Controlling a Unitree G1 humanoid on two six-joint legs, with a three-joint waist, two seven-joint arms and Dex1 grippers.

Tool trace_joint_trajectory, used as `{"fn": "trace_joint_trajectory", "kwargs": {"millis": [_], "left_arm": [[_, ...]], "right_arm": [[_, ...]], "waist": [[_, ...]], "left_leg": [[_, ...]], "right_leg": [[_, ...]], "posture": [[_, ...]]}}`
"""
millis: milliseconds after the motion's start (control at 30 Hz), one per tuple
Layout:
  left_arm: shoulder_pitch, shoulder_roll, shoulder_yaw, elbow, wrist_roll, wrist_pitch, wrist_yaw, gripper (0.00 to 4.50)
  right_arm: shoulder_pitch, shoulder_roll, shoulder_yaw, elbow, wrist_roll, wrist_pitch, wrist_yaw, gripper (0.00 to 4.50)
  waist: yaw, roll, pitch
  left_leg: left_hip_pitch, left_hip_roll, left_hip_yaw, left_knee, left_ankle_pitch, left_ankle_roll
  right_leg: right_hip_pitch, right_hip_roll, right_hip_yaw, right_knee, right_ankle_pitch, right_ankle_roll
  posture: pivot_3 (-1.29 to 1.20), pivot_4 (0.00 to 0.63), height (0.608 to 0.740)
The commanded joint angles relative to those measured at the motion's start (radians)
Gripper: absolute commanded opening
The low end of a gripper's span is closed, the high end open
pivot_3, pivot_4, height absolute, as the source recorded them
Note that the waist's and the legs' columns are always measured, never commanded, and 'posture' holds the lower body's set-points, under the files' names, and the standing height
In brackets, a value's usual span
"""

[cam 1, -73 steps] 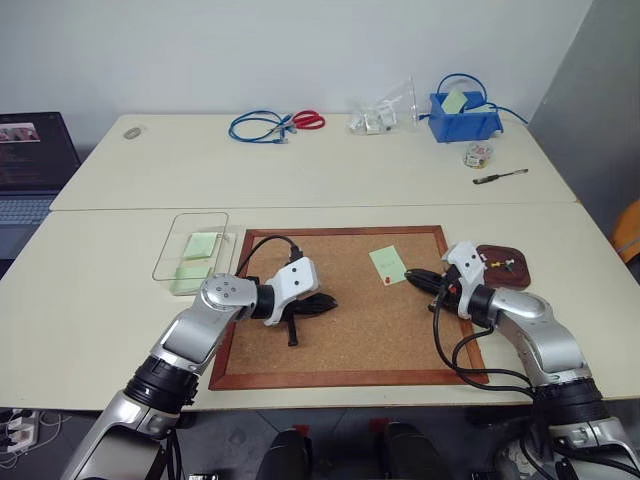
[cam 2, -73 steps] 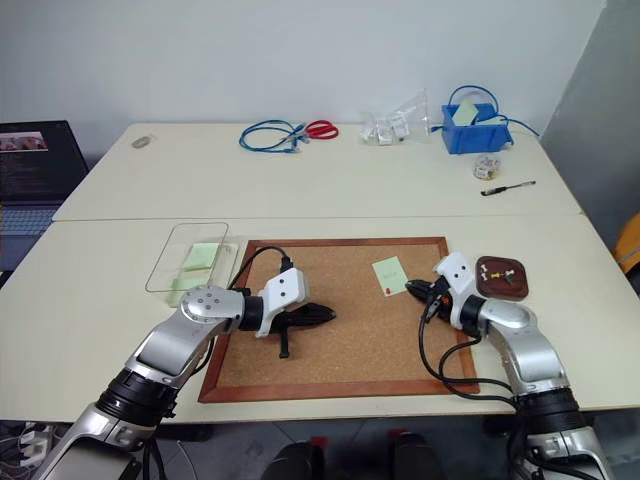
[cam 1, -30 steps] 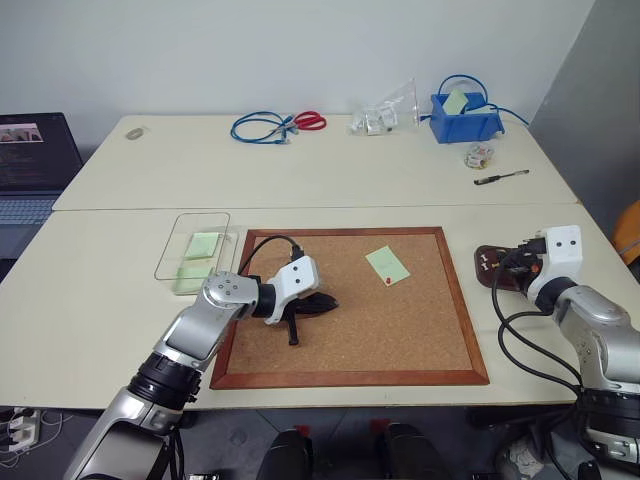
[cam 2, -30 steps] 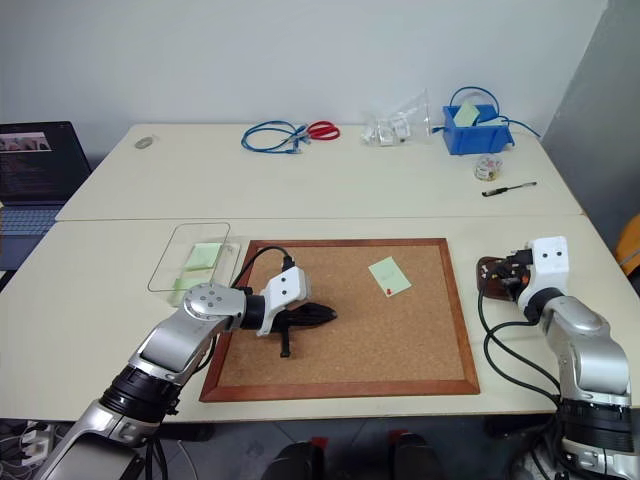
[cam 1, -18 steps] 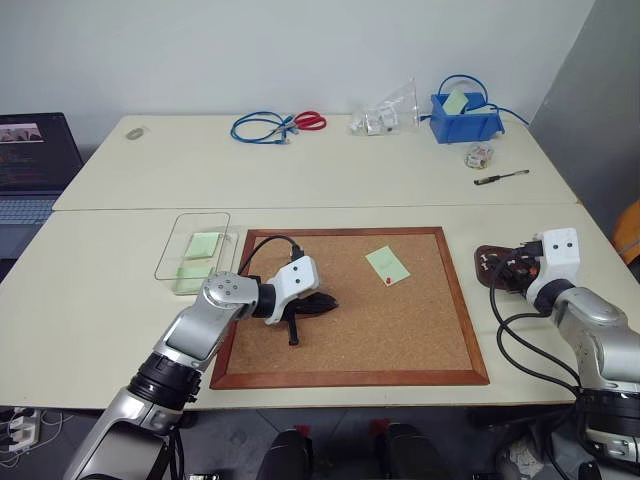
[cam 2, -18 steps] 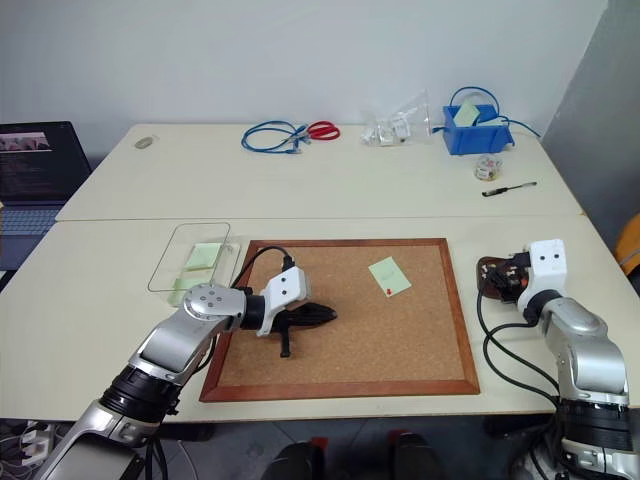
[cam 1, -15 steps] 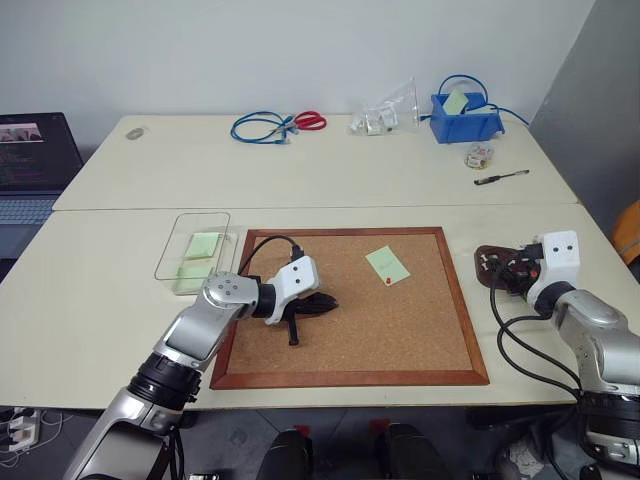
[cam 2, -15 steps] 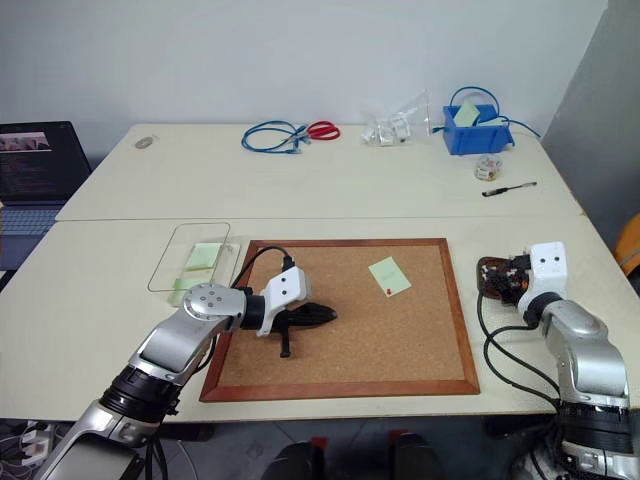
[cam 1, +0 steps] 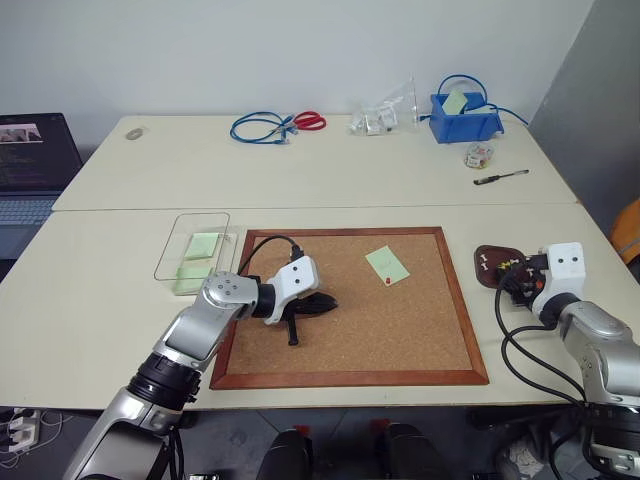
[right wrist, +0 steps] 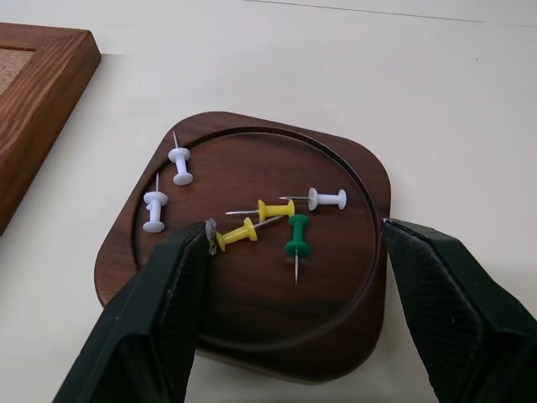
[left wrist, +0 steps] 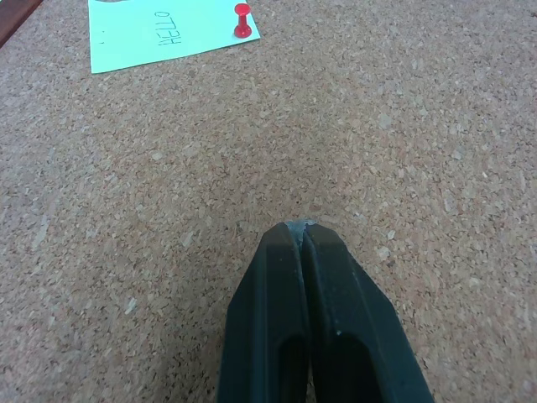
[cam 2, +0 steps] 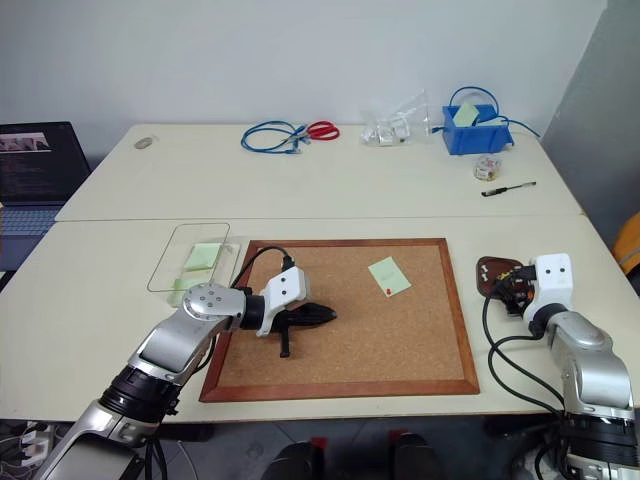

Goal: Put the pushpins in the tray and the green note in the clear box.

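- Right gripper (right wrist: pixel 294 315) over dark brown tray (right wrist: pixel 340 332) at right of corkboard (cam 1: pixel 420 340); jaws spread wide, empty.
- In tray: green pushpin (right wrist: pixel 296 238), two yellow pushpins (right wrist: pixel 256 220), three white ones.
- Left gripper (left wrist: pixel 304 231) shut, empty, over corkboard's left half.
- Red pushpin (left wrist: pixel 243 18) pinning green note (left wrist: pixel 164 35), far right on corkboard.
- Pin likely light, stiff, slick: best pinched at plastic head, pulled straight out.
- Note thin, floppy: best taken by an edge.
- Clear box (cam 1: pixel 165 262) left of corkboard, two green notes inside.

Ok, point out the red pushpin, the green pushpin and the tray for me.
red pushpin (left wrist: pixel 243 18): left wrist view, on its red head, at the note's corner.
green pushpin (right wrist: pixel 296 235): right wrist view, on its green head.
tray (right wrist: pixel 361 168): right wrist view, on its bare rim.
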Motion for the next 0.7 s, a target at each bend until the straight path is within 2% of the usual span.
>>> {"fn": "trace_joint_trajectory", "kwargs": {"millis": [33,400,700], "left_arm": [[0.039,0.013,-0.052,0.059,0.053,0.027,-0.005,0.00],[0.042,0.006,-0.052,0.062,0.054,0.020,0.000,0.00],[0.060,0.010,-0.045,0.047,0.053,0.023,0.009,0.00]], "right_arm": [[-0.009,-0.002,-0.023,-0.079,0.032,-0.049,0.031,3.42],[-0.052,-0.031,0.039,-0.127,0.029,-0.120,0.113,3.42],[-0.065,-0.032,0.005,-0.051,0.008,-0.115,0.058,3.42]], "waist": [[0.000,0.000,0.000],[0.000,0.000,0.000],[0.004,0.000,0.000]], "left_leg": [[0.000,0.000,0.000,0.000,0.000,0.000],[0.000,0.000,0.000,0.000,0.000,0.000],[0.000,0.000,0.000,0.000,0.000,0.000]], "right_leg": [[0.000,0.000,0.000,0.000,0.000,0.000],[0.000,0.000,0.000,0.000,0.000,0.000],[0.000,0.000,0.000,-0.001,0.000,0.000]], "posture": [[0.00,0.150,0.740],[0.00,0.150,0.740],[0.00,0.150,0.740]]}}
